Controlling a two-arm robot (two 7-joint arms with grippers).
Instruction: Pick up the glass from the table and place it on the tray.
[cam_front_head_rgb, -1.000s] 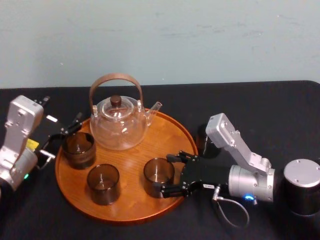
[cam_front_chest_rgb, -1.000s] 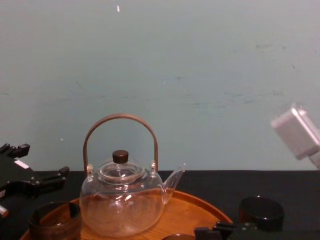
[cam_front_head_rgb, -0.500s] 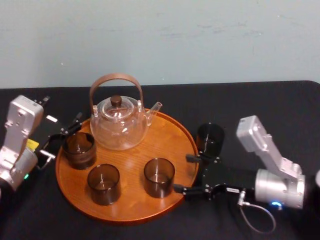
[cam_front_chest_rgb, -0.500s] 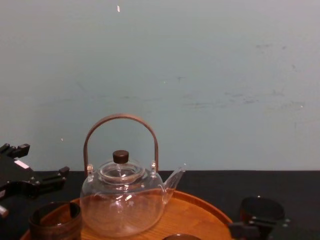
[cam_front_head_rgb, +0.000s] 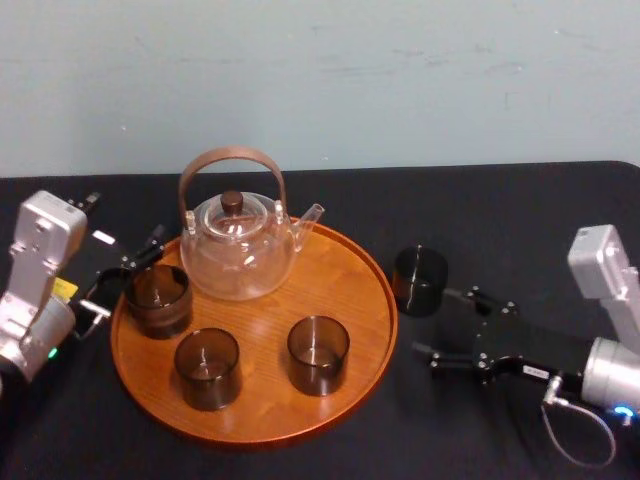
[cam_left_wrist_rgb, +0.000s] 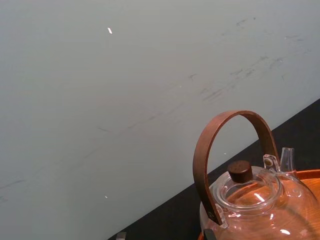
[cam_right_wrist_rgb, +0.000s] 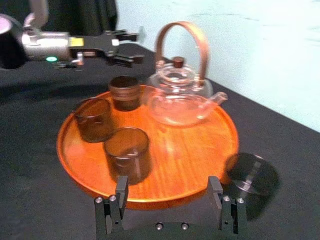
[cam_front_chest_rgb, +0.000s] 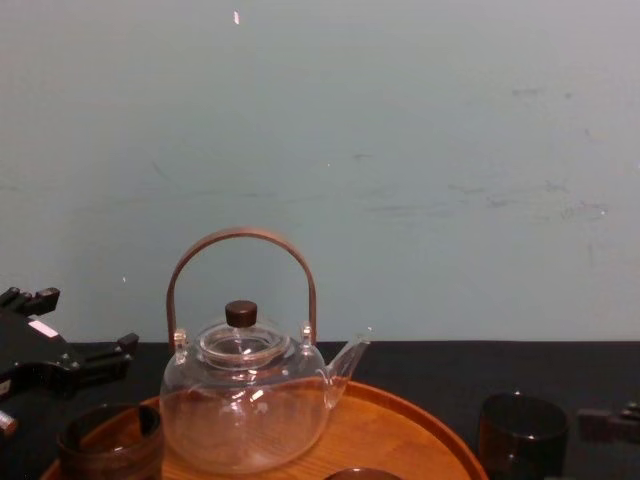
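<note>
The right gripper (cam_front_head_rgb: 448, 325) hangs low over the table (cam_front_head_rgb: 520, 220), right of the tray (cam_front_head_rgb: 345, 280), its fingers spread wide with nothing between them. A small white label (cam_front_head_rgb: 530, 372) on its body is too small to read. The glass (cam_front_head_rgb: 420, 281) stands upright on the black cloth, just right of the tray's rim and just ahead of the gripper's far finger, apart from it.

On the tray stand a clear teapot (cam_front_head_rgb: 237, 245) with a brown hoop handle and three brown cups (cam_front_head_rgb: 318, 353).

The left gripper (cam_front_head_rgb: 125, 278) sits at the tray's left edge, fingers parted, beside the far left cup. Its white tag (cam_front_head_rgb: 103, 238) is also unreadable.

Behind the black-clothed table rises a pale blue-green wall (cam_front_head_rgb: 400, 80) with faint scuffs.
</note>
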